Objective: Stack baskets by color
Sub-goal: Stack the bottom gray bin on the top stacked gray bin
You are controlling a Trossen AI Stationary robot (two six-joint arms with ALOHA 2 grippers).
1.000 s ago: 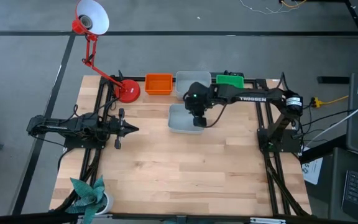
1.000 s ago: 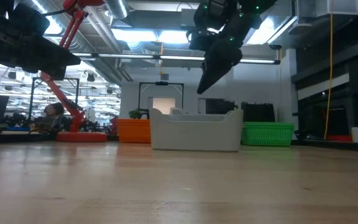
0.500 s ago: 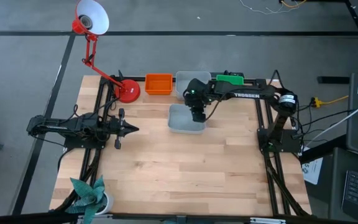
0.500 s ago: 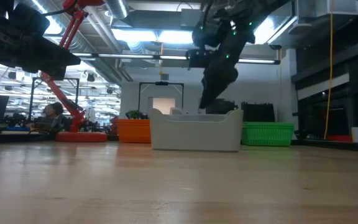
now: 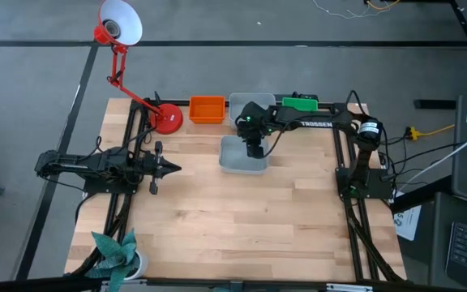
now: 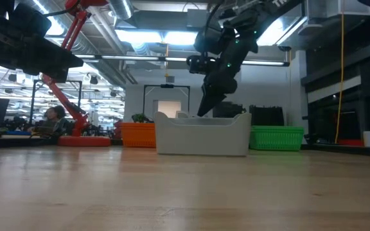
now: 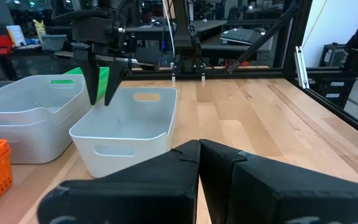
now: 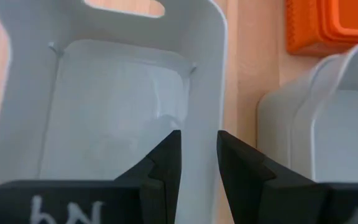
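A pale grey basket stands by itself on its bottom, on the wood toward the table's far side. My right gripper hangs open over its far long wall, slanting down. One finger is inside the basket and one outside, and neither touches the wall. The left wrist view shows the tips level with the rim. Along the far edge stand orange baskets, another pale grey basket and green baskets. My left gripper waits shut and level at the table's left.
A red desk lamp's round base sits left of the orange baskets, and its arm rises toward the far left. A green paper plant stands at the near left corner. The near half of the wooden top is bare.
My right gripper has come down and gone toward the table's far edge. It was above the loose grey basket's right part and now has its tips at the rim of the far wall. The basket has kept still.
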